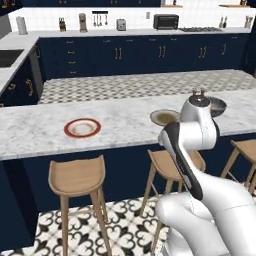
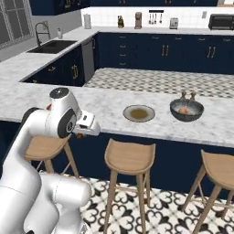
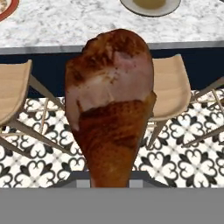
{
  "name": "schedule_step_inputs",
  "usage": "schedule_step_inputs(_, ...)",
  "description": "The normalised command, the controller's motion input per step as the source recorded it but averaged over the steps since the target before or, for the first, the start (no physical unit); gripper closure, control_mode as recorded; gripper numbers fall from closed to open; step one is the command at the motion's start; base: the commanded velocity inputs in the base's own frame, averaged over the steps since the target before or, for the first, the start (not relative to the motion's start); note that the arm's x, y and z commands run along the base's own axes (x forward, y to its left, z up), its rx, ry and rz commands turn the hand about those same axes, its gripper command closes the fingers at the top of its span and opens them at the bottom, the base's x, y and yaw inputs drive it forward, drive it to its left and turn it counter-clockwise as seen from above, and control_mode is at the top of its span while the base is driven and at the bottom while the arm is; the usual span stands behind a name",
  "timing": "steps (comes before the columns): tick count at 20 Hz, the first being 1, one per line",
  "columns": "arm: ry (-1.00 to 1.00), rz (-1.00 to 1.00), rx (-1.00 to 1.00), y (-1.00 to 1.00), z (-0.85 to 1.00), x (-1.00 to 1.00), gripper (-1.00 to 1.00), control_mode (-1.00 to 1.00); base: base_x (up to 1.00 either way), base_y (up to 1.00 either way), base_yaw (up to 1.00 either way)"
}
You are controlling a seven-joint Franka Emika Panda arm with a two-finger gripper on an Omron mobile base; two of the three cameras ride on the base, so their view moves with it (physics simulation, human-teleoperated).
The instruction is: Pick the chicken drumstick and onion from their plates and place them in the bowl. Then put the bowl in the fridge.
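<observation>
The drumstick point(image 3: 110, 105) is clamped in the gripper point(image 3: 109, 181) and held off the counter's point(image 2: 109, 103) near edge, above the stools point(image 3: 168, 87), for carriage to the bowl point(image 2: 187, 110), where the onion point(image 2: 183, 110) already lies.

The chicken drumstick point(image 3: 111, 105) is hanging fat end up over the stools, short of the counter, while the onion point(image 2: 183, 110) (orange-tan) is sitting inside the bowl point(image 2: 187, 110).
</observation>
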Motion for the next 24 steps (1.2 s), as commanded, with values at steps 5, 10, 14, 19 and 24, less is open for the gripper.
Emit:
schedule_step_inputs(5, 0.00, 0.00, 0.00, 0.00, 0.00, 0.00, 1.00, 1.00, 0.00, -1.00, 0.02)
schedule_step_inputs(10, 0.00, 0.00, 0.00, 0.00, 0.00, 0.00, 1.00, 1.00, 0.17, -1.00, 0.04)
schedule_step_inputs(14, 0.00, 0.00, 0.00, 0.00, 0.00, 0.00, 1.00, 1.00, 0.63, -1.00, 0.06)
schedule_step_inputs(19, 0.00, 0.00, 0.00, 0.00, 0.00, 0.00, 1.00, 1.00, 1.00, -0.93, 0.09)
schedule_step_inputs(24, 0.00, 0.00, 0.00, 0.00, 0.00, 0.00, 1.00, 1.00, 0.37, 0.19, 0.02)
